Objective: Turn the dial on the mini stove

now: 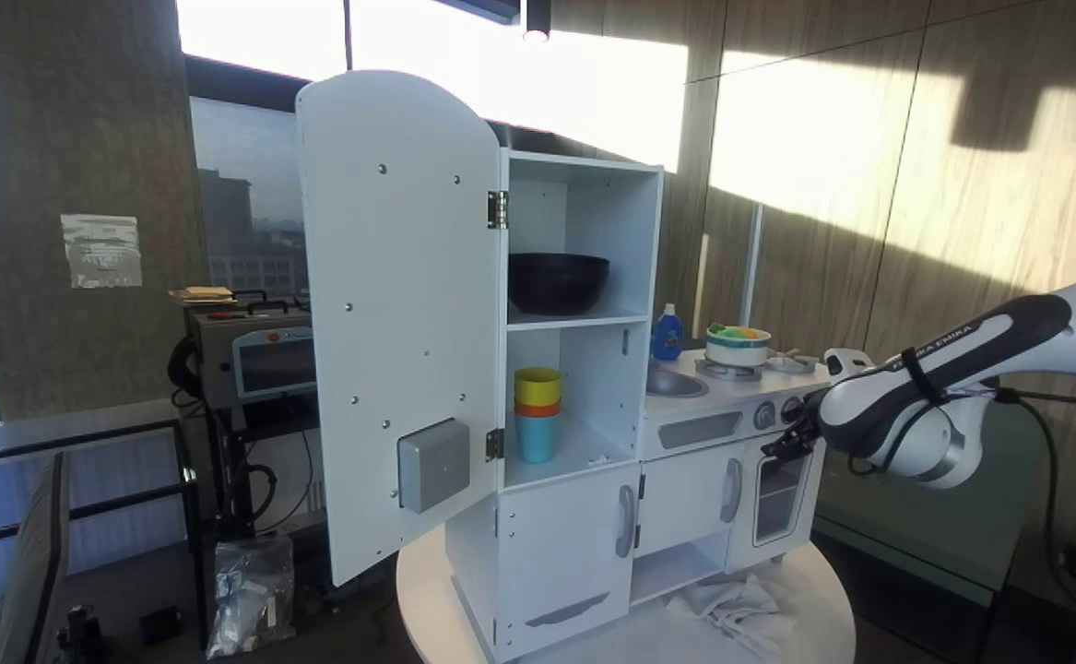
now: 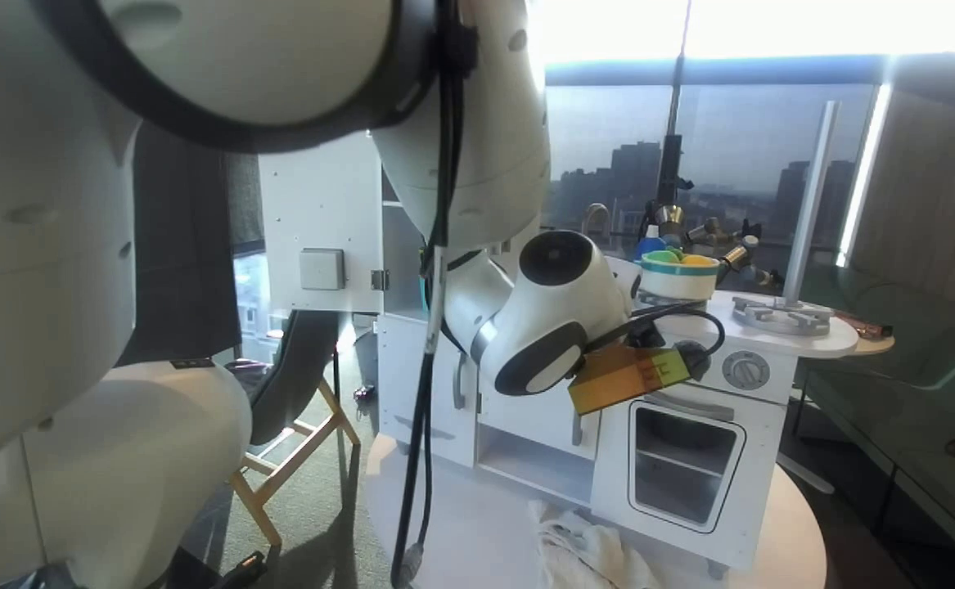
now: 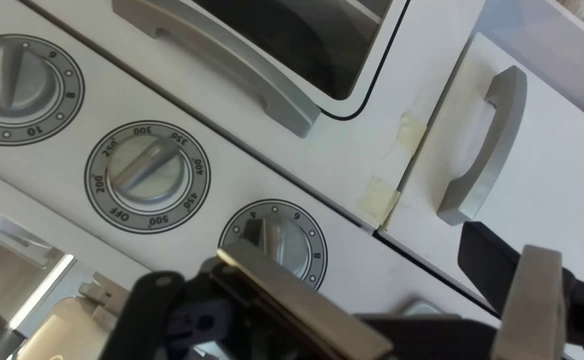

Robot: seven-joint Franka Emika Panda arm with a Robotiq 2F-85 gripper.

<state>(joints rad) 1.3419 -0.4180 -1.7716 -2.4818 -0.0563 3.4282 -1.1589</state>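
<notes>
Gripper [image 3: 367, 252] is hanging by the stove [image 2: 686, 466], jaws sitting way apart, one finger [image 3: 306, 302] kinda blocking part of a dial [image 3: 293, 245] in the wrist view.

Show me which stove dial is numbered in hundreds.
The middle dial in the wrist view: it is marked 200 to 500, while the upper-left dial and lower-right dial carry small numbers such as 6 and 8.

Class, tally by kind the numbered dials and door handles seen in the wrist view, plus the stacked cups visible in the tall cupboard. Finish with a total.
Numbered dials: 3
Door handles: 2
Stacked cups: 3
Total: 8
</notes>
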